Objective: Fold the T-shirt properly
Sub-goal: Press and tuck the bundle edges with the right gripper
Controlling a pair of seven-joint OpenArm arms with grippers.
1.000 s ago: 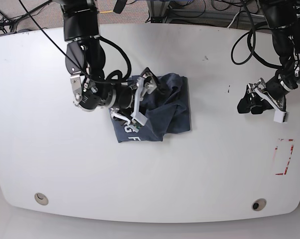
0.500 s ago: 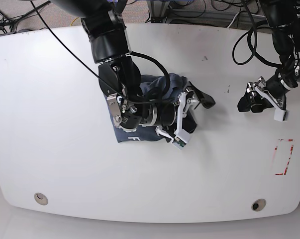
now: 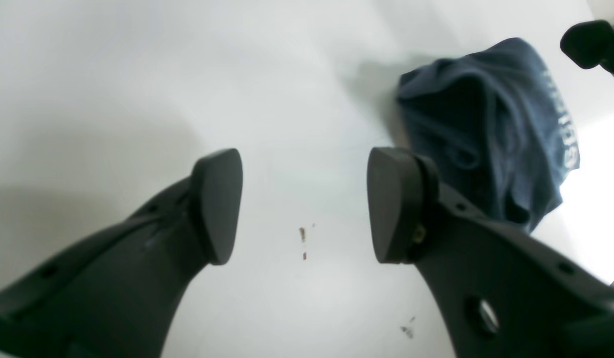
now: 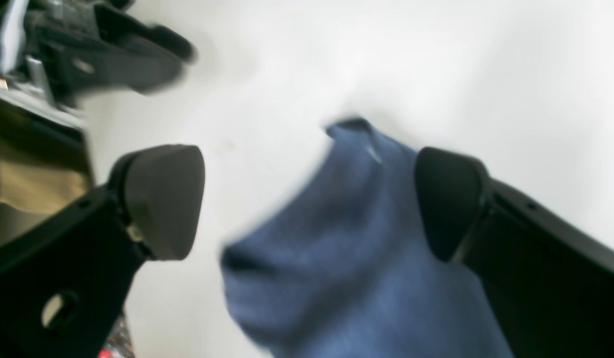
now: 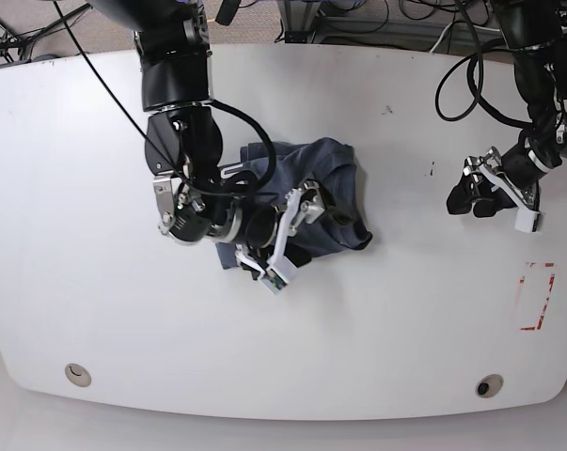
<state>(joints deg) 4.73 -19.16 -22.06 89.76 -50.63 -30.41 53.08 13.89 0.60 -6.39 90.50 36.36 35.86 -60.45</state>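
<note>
I count one T-shirt (image 5: 335, 193), bunched on the white desk (image 5: 95, 282) under my right gripper (image 5: 307, 225), jaws wide and empty. My left gripper (image 3: 304, 204) hangs well apart, jaws parted, empty.

Right wrist view is motion-blurred; T-shirt (image 4: 347, 258) runs off the bottom edge, print unreadable. Base view: right arm (image 5: 184, 141) and right pincer (image 5: 297, 235) cover the shirt's left part and lettering. Left wrist view: white letters too small and sideways to read; another dark pincer tip (image 3: 588, 42) cut off at the right edge.
</note>
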